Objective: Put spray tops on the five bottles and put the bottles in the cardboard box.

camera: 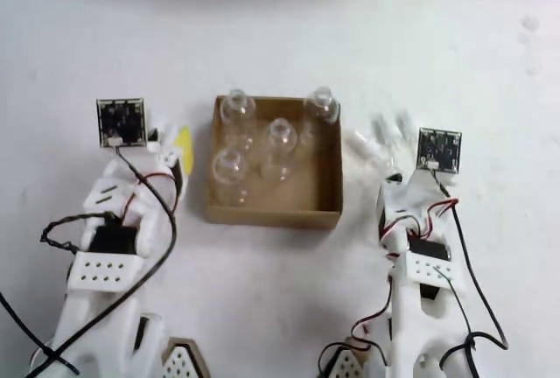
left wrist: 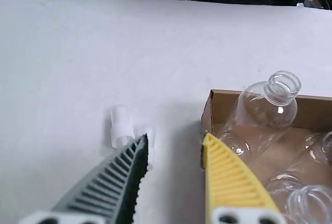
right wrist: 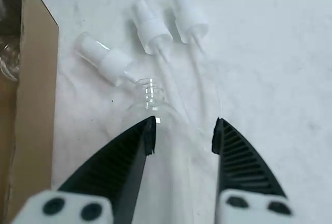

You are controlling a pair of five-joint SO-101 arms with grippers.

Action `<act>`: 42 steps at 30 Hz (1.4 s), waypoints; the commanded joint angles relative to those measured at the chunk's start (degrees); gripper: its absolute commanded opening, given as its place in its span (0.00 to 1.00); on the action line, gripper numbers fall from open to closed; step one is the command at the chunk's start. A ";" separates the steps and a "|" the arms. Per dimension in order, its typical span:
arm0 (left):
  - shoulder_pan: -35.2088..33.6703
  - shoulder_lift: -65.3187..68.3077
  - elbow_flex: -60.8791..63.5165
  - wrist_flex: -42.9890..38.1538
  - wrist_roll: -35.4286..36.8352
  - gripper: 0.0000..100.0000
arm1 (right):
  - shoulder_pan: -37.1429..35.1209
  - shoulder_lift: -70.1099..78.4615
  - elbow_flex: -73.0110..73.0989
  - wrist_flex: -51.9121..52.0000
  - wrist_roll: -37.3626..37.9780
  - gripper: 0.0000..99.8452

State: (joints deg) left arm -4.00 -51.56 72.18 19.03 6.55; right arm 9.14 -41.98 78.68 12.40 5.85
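4 bottles [camera: 280, 137] stand in the cardboard box [camera: 276, 216]; a 5th bottle [right wrist: 148, 92] lies on the table [right wrist: 280, 53] near 3 spray tops [right wrist: 150, 24]. Right gripper [right wrist: 181, 130]: jaws wide apart astride it, gripping nothing. Left gripper [left wrist: 174, 143]: jaws parted, empty, beside the box corner.

The left gripper [left wrist: 175, 141] has its jaws spread apart. The right gripper [right wrist: 184, 128] does too. Both point forward, side by side.
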 commanded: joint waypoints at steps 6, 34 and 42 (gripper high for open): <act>0.48 -1.54 -0.35 -2.11 -3.60 0.16 | -5.93 -1.10 -14.15 17.10 12.57 0.16; 0.48 -1.54 0.00 -2.11 -3.43 0.16 | -2.07 45.93 -64.00 49.54 6.86 0.16; 0.48 -1.54 0.00 -2.11 -3.43 0.16 | -4.44 53.32 -68.40 49.71 4.04 0.16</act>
State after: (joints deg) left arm -4.00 -51.56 72.18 18.24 3.82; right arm 6.59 11.21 12.84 61.45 10.42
